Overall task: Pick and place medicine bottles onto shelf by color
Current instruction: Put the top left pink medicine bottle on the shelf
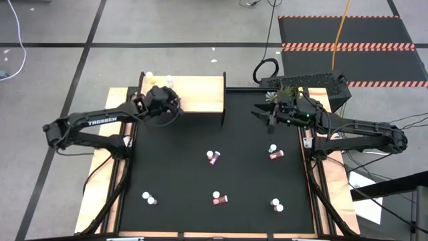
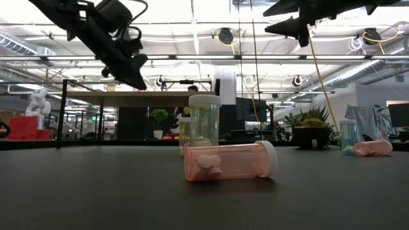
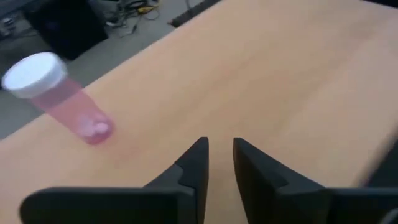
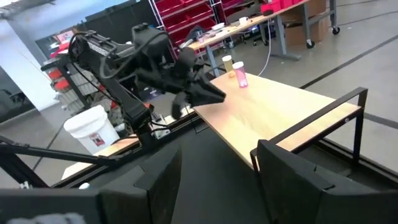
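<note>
High view gives me the layout: my left gripper (image 1: 175,102) hangs over the left part of the shelf (image 1: 200,94), and my right gripper (image 1: 257,112) hovers above the black mat (image 1: 174,174) near its far right corner, beside the potted plant (image 1: 279,94). Through the left wrist view I see the left fingers (image 3: 193,165) nearly pressed together with only a slim gap, gripping nothing; a pink bottle (image 3: 59,99) with a white cap stands on the wood just beyond them. A yellowish bottle (image 4: 227,64) stands beside it in the right wrist view. My right jaws are spread and empty. Ten more bottles are scattered on the mat. From the low view, the nearest pink bottle (image 2: 230,161) lies on its side with tablets inside, and a pale bottle (image 2: 204,121) stands upright behind it.
</note>
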`<action>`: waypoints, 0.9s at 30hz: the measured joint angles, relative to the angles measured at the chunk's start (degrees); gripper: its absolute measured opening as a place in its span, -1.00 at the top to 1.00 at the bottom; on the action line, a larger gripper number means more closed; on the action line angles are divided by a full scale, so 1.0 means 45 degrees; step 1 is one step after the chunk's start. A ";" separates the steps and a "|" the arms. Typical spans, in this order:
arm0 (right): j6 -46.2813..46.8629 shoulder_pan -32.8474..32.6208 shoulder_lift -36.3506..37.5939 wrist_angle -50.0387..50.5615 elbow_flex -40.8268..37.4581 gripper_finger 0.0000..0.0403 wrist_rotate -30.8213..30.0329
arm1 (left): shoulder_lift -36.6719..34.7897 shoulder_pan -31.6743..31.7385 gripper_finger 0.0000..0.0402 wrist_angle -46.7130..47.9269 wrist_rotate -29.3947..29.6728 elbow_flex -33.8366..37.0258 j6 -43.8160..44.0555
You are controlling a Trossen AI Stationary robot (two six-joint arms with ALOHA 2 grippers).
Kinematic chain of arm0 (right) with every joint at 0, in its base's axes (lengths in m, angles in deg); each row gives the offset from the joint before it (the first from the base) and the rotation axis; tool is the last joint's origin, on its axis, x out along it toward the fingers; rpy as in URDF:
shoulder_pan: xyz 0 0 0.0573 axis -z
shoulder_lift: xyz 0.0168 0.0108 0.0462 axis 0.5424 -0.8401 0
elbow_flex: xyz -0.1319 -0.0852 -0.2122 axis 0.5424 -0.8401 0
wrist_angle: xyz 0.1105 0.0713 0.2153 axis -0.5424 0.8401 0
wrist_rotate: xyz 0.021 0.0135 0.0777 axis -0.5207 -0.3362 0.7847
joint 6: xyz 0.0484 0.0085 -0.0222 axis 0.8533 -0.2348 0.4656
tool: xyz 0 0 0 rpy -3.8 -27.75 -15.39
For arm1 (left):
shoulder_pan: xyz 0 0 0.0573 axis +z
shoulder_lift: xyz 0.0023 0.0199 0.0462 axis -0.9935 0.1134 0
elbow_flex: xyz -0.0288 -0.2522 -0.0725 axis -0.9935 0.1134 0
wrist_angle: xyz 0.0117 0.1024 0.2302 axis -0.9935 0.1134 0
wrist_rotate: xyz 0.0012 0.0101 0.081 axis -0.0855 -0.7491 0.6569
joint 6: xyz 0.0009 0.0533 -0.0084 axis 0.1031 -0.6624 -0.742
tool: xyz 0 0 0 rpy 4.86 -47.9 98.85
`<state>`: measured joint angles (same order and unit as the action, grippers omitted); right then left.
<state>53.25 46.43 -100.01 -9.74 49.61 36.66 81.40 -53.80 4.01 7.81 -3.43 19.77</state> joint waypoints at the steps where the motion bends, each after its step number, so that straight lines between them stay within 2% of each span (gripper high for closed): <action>1: 0.0028 -0.0005 0.0000 0.0004 0.0000 -0.01 0.0000 | 0.0063 0.0151 0.68 -0.0155 -0.0004 0.0000 0.0036; 11: -0.0378 -0.0005 0.0000 0.0118 0.0000 -0.01 -0.0033 | 0.0120 0.1850 0.82 -0.0712 -0.0718 -0.0010 -0.0146; 15: -0.0873 -0.0005 0.0000 0.0256 0.0000 -0.01 -0.0170 | 0.0120 0.2473 0.83 -0.0782 -0.1779 -0.0010 -0.0630; 27: -0.1645 0.0513 0.0000 0.0345 0.0000 -0.01 -0.0276 | 0.0544 0.3099 0.83 -0.0882 -0.2508 -0.0012 -0.0745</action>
<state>45.85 48.74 -100.01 -8.19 49.61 35.42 83.85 -39.86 0.04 -3.48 -3.49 16.42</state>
